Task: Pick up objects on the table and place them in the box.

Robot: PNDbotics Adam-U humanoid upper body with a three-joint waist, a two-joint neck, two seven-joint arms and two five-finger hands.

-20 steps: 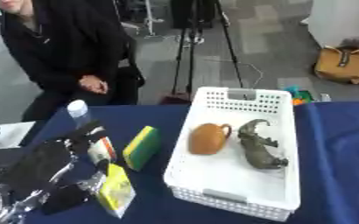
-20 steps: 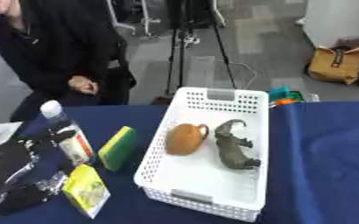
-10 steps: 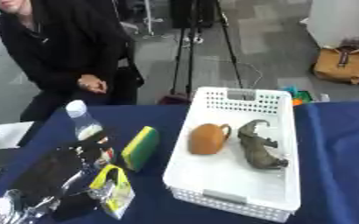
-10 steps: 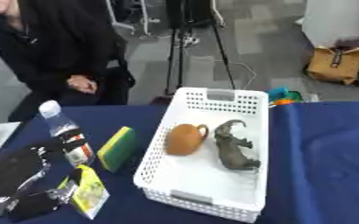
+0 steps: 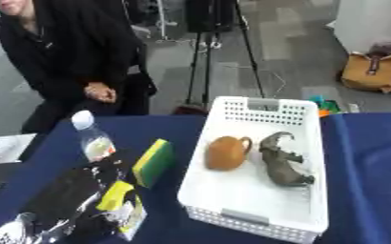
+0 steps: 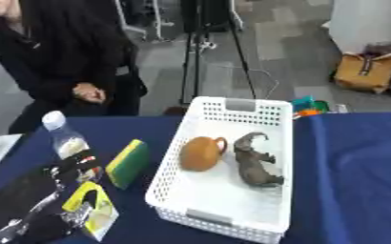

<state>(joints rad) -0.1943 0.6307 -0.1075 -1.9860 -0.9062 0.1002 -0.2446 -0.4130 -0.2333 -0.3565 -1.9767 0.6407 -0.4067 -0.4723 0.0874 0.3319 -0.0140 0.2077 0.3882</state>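
While my left hand point(image 5: 61, 209) lies low at the lower left, open round a yellow packet point(image 5: 119, 202), the white basket point(image 5: 257, 217) sits mid-table holding a brown jug point(image 5: 225, 153) and grey elephant point(image 5: 282, 164). Green-yellow sponge point(image 5: 153, 162) and bottle point(image 5: 93, 139) stand left; blue cloth lies open rightward.

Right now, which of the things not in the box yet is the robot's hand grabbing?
The yellow packet. The left hand is open round it, while the sponge and water bottle stand beside it untouched.
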